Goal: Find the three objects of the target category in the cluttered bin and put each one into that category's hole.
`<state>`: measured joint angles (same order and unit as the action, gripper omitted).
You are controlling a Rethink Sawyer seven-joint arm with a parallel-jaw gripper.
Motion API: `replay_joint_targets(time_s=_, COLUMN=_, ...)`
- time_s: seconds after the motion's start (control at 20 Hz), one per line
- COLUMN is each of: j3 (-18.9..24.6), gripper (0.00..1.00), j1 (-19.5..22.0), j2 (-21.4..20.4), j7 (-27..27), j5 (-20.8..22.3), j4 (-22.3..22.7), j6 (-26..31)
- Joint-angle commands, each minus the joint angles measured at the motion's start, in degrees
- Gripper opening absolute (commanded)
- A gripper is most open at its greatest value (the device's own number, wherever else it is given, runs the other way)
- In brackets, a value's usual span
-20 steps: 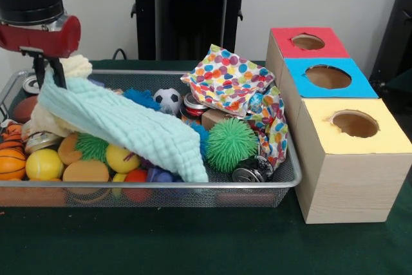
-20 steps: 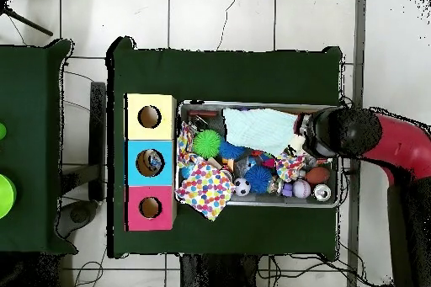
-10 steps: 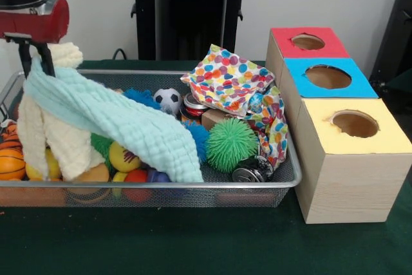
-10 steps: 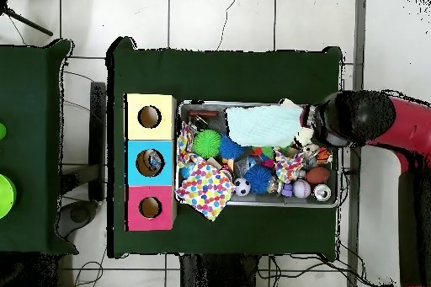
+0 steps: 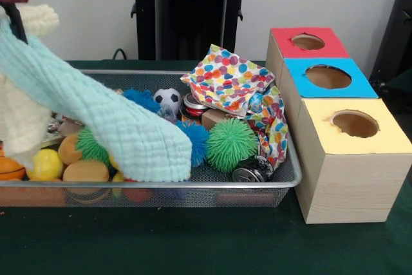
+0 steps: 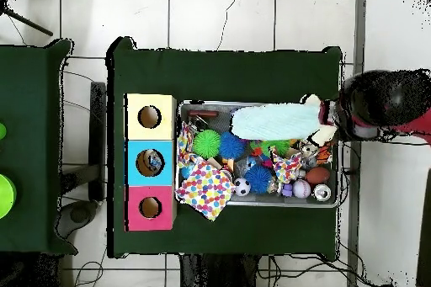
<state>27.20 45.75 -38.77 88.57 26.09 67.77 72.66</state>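
Surface: I see a dark green desk [image 5: 206, 249] on a white tiled floor.
Bin: the wire-mesh tray [image 5: 283, 181] sits mid-desk, piled with balls, cloths and cans.
Bottles: I can't spot any.
Pincer: the gripper [image 5: 14, 14], above the tray's end farthest from the boxes [image 5: 341, 127], is clamped on a mint cloth [image 5: 109, 130], lifting it with a cream cloth [image 5: 22, 123].

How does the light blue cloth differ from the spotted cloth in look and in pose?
The light blue cloth is plain, one colour, with a crinkled weave; the spotted cloth is white with many coloured dots. The light blue cloth is lifted at one end and slopes down into the cluttered bin; the spotted cloth lies bunched on the things at the bin's end nearest the boxes, with nothing lifting it. Both are soft fabric covering other items.
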Motion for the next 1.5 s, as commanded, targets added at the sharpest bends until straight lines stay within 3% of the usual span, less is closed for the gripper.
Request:
replay_joint_targets(time_s=0.05, j3=3.6, gripper=0.0, j1=0.9, j2=-0.1, j7=-22.3, j5=4.0, j4=-7.2, j6=9.6)
replay_joint_targets(time_s=0.35, j3=3.4, gripper=0.0, j1=1.8, j2=-0.8, j7=-23.6, j5=3.3, j4=-8.0, j6=10.4)
replay_joint_targets(time_s=0.85, j3=1.9, gripper=0.0, j1=3.8, j2=-5.0, j7=-23.3, j5=2.1, j4=-3.7, j6=10.8)
replay_joint_targets(time_s=1.25, j3=-1.4, gripper=0.0, j1=7.1, j2=-16.9, j7=-11.8, j5=-4.2, j4=20.1, j6=-2.2)
replay_joint_targets(time_s=1.5, j3=-2.8, gripper=0.0, j1=7.5, j2=-22.0, j7=-6.4, j5=-7.0, j4=29.6, j6=-7.9)
